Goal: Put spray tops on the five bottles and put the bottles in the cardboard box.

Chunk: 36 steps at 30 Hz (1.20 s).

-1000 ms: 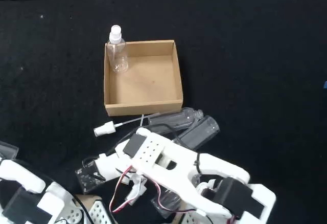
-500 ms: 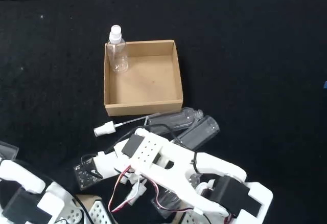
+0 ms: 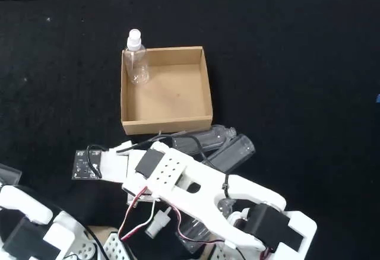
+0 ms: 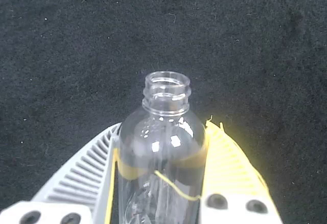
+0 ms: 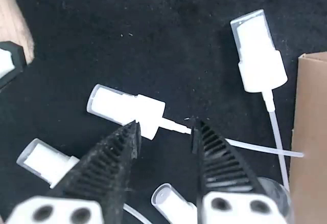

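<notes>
My left gripper (image 4: 158, 183) is shut on a clear bottle (image 4: 164, 137) with an open neck, held between its yellow-taped fingers above the black cloth. My right gripper (image 5: 163, 129) is open, its black fingers straddling a white spray top (image 5: 127, 109) that lies on the cloth. Three more spray tops (image 5: 258, 55) (image 5: 45, 161) (image 5: 171, 203) lie around it. The right arm (image 3: 178, 180) stretches across the front of the table, just before the cardboard box (image 3: 205, 88). A capped bottle (image 3: 136, 61) stands in the box's far left corner. Two uncapped bottles (image 3: 208, 138) (image 3: 234, 152) lie before the box.
The box wall (image 5: 311, 132) stands close beside the right gripper's fingers. The left arm (image 3: 29, 221) sits at the table's front left corner. Open black cloth spreads to the right of and behind the box.
The right arm has swung forward and to the left, its wrist now close to the box's front left corner over the loose spray tops. The box and bottles have not moved.
</notes>
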Available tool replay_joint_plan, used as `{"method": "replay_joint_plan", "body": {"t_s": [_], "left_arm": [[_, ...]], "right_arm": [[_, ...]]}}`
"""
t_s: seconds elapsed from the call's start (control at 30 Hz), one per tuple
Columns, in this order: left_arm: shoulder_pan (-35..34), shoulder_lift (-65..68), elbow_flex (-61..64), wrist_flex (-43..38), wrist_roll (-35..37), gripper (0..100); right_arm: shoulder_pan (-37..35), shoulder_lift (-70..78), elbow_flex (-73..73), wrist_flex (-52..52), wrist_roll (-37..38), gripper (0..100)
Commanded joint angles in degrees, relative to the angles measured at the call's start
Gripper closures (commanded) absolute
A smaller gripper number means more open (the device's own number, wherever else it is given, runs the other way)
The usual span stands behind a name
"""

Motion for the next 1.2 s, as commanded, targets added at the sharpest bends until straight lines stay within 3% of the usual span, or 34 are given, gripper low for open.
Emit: {"method": "replay_joint_plan", "body": {"t_s": [0.0, 0.17, 0.27, 0.53, 0.73, 0.97, 1.17], "left_arm": [[0.0, -0.3, -2.9, 0.4, 0.4, 97], [-0.3, -0.3, -3.2, 0.4, 0.4, 97], [-0.3, -0.3, -3.3, 0.4, 0.4, 97], [-0.3, -0.3, -3.1, 0.4, 0.3, 97], [-0.3, -0.3, -3.0, 0.4, 0.2, 97], [-0.3, -0.3, -3.0, 0.4, 0.2, 97], [-0.3, -0.3, -3.0, 0.4, 0.1, 97]], "right_arm": [[-0.8, -1.0, -3.5, 3.0, 4.9, 83.3], [-0.8, -0.6, -4.5, 7.2, 13.2, 64.9], [-0.9, -0.6, -4.5, 7.2, 17.3, 61.1], [-6.8, 3.7, -2.6, 2.8, 18.8, 63.9], [-5.9, 8.2, -3.4, 2.4, 18.7, 64.9], [-5.5, 8.7, -3.7, 1.4, 17.5, 81.1], [-3.5, 8.7, -3.7, -4.0, 9.0, 89.5]]}}
